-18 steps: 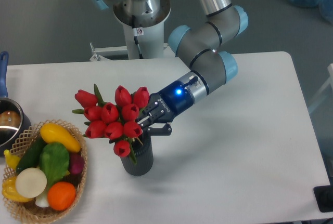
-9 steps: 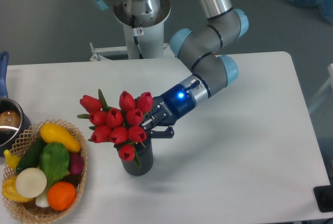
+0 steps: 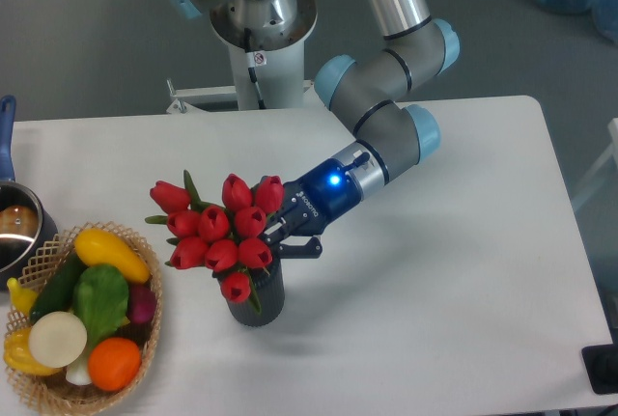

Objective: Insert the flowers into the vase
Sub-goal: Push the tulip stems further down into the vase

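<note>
The flowers (image 3: 220, 228), a bunch of red tulip heads with green leaves, lean to the left over the mouth of the vase (image 3: 259, 299). The vase is a short dark grey cylinder standing upright on the white table, and its mouth is mostly hidden by the lowest tulips. My gripper (image 3: 283, 235) comes in from the right, just above the vase rim. It is shut on the bunch's stems, which the tulip heads hide. A blue light glows on the wrist behind it.
A wicker basket (image 3: 39, 254) of colourful vegetables sits at the front left. A metal pot (image 3: 14, 228) with a blue handle is at the left edge. The robot's base (image 3: 261, 44) stands at the back. A black object (image 3: 601, 368) sits at the table's front right corner.
The gripper and the bunch have shifted slightly right and down, so the tulips sit lower over the vase mouth. The vase has not moved.
</note>
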Controlling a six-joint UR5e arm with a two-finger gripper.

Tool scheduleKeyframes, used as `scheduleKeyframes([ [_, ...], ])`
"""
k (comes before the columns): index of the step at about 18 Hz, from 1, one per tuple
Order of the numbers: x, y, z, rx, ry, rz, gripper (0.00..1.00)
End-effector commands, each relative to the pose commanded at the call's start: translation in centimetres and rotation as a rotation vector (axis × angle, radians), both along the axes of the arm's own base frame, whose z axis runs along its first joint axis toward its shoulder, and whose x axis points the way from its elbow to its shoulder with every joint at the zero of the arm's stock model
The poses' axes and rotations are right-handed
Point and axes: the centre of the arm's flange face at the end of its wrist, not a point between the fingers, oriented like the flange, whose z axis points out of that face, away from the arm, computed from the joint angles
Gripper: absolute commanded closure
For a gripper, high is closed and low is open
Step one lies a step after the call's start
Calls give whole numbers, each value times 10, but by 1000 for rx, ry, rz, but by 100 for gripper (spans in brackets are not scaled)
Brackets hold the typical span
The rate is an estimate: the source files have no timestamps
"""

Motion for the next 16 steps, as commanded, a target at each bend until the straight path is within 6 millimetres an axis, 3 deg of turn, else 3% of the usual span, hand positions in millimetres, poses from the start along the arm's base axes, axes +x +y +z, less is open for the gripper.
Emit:
scheduleKeyframes([
  [10, -1, 1, -9, -7, -10, 0, 89],
  [16, -2, 1, -12, 2, 3, -1, 81],
])
